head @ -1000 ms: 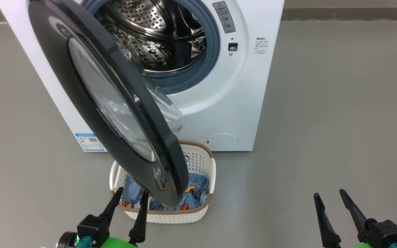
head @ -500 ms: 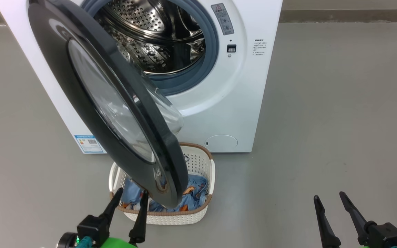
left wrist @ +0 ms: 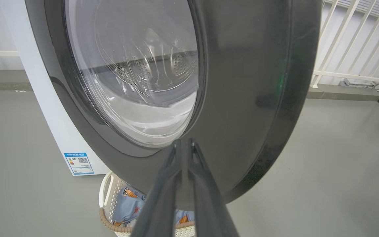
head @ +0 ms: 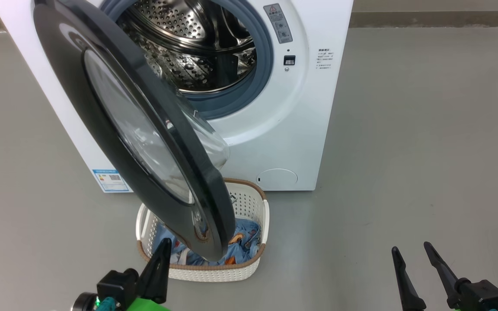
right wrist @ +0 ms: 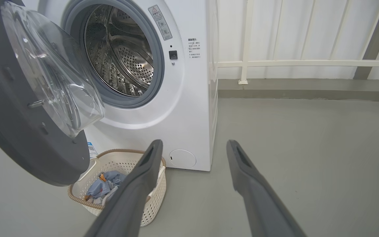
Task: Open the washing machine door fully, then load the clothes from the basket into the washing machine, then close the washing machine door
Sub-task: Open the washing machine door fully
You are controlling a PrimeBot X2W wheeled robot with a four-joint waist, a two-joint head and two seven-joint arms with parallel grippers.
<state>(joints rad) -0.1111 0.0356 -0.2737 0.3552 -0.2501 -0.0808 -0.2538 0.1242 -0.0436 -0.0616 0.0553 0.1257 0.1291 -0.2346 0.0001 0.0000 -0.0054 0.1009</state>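
Two grippers in head view: left gripper (head: pixel 165 242) pinched narrow near the basket (head: pixel 249 203); right gripper (head: pixel 410 246) spread wide. Left wrist view: tips near the washing machine door (left wrist: pixel 242 98), half-swung above the clothes (left wrist: pixel 127 205); press its rim outward steadily. Right wrist view: hold that arm back.

Smooth grey floor (head: pixel 426 129); white railing (right wrist: pixel 308 63) along pale wall (right wrist: pixel 275 33) behind

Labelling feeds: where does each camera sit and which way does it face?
Head view: on the head, looking forward and down at the washing machine; left fingers and right fingers at bottom.
Left wrist view: left wrist, facing the washing machine door from outside; left fingers together.
Right wrist view: right wrist, facing the drum; right fingers apart.
Shared: all show that door and the basket.
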